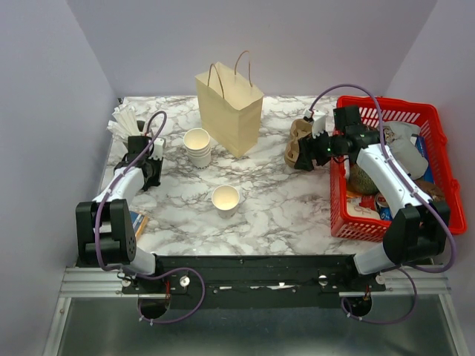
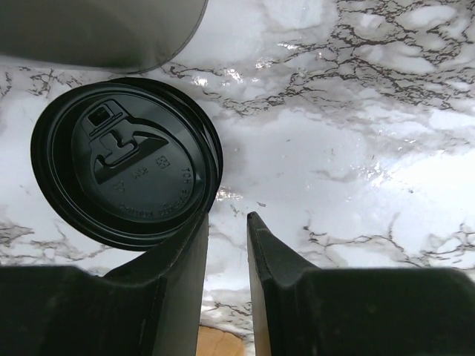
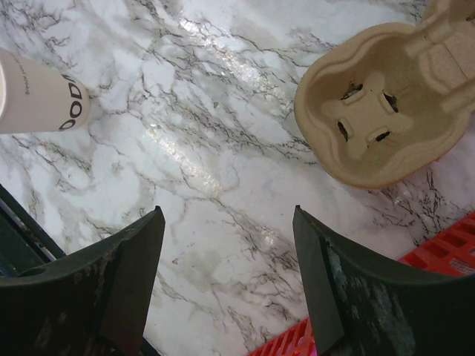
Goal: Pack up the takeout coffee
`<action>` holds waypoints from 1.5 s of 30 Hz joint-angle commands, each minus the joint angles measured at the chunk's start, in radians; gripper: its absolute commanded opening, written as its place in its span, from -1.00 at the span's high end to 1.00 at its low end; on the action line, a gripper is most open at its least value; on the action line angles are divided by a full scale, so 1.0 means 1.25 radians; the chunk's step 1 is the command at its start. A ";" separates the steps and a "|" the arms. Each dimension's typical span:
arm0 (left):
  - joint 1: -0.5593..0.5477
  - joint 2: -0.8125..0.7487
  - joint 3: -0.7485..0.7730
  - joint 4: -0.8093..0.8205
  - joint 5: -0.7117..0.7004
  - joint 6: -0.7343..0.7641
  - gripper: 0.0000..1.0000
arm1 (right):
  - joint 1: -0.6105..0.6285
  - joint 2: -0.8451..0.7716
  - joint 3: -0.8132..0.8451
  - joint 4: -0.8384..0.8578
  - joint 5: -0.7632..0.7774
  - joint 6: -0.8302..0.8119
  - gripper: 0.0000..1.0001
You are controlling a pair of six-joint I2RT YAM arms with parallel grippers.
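The takeout coffee is out of view; no lidded cup shows. A single lidless white cup (image 1: 225, 199) stands mid-table, in front of the upright paper bag (image 1: 231, 110). A stack of black lids (image 2: 122, 174) lies on the marble by my left gripper (image 2: 228, 219) (image 1: 147, 167). That gripper's jaws stand a narrow gap apart with only marble between them, and its left finger overlaps the lid's rim. My right gripper (image 3: 228, 211) (image 1: 303, 156) is wide open over bare marble, beside a cardboard cup carrier (image 3: 371, 111) (image 1: 300, 139).
A stack of lidless white cups (image 1: 197, 146) stands left of the bag. A red basket (image 1: 438, 133) of goods sits at the right, its edge (image 3: 438, 245) near my right fingers. White straws (image 1: 122, 119) lie at the back left. A white cup (image 3: 41, 93) shows at the right wrist view's left edge.
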 commanded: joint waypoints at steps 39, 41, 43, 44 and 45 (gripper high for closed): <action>-0.016 0.036 0.015 0.036 0.021 0.178 0.74 | 0.004 -0.010 -0.007 0.014 0.012 -0.012 -0.59; -0.016 0.036 0.014 0.033 0.019 0.179 0.77 | 0.004 -0.008 -0.007 0.014 0.012 -0.012 -0.59; -0.015 0.036 0.014 0.034 0.017 0.179 0.77 | 0.002 -0.004 -0.005 0.016 0.011 -0.010 -0.59; -0.016 0.035 0.014 0.034 0.017 0.179 0.79 | 0.004 -0.005 -0.004 0.016 0.012 -0.010 -0.59; -0.016 0.034 0.014 0.033 0.019 0.179 0.80 | 0.004 -0.004 -0.002 0.016 0.012 -0.009 -0.59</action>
